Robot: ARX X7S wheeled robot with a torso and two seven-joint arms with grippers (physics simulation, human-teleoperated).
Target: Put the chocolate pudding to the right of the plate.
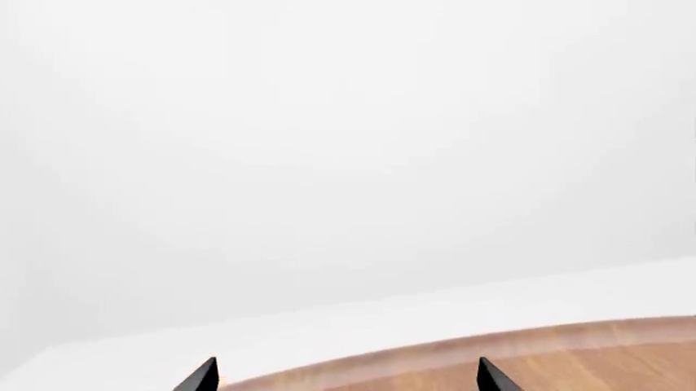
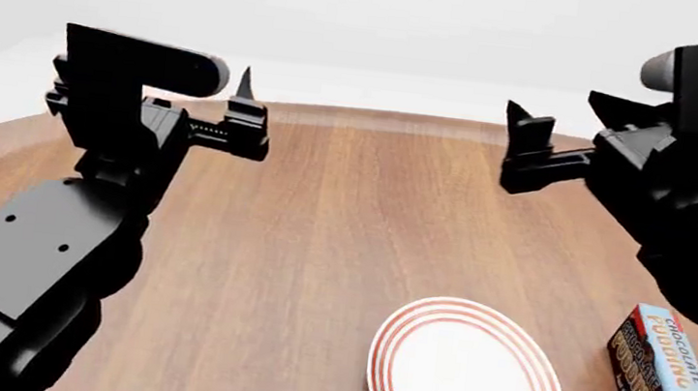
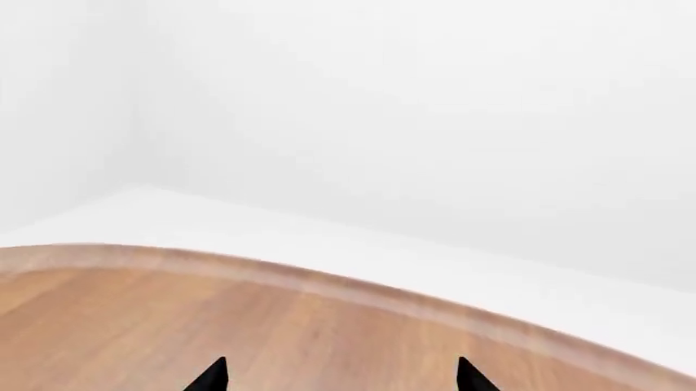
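Observation:
The chocolate pudding (image 2: 663,388), a dark brown carton with a light blue top, lies on the wooden table just right of the plate (image 2: 466,375), a round white plate with red rings at the near edge. Both show only in the head view. My left gripper (image 2: 245,97) is raised over the far left of the table, open and empty; its two tips (image 1: 345,376) stand wide apart in the left wrist view. My right gripper (image 2: 522,128) is raised over the far right, open and empty; its tips (image 3: 339,376) are also wide apart. Both are far from the carton.
The round wooden table (image 2: 332,233) has its far rim against a white floor and wall; the rim also shows in the left wrist view (image 1: 522,346) and the right wrist view (image 3: 359,289). My right arm (image 2: 696,232) hangs above the carton.

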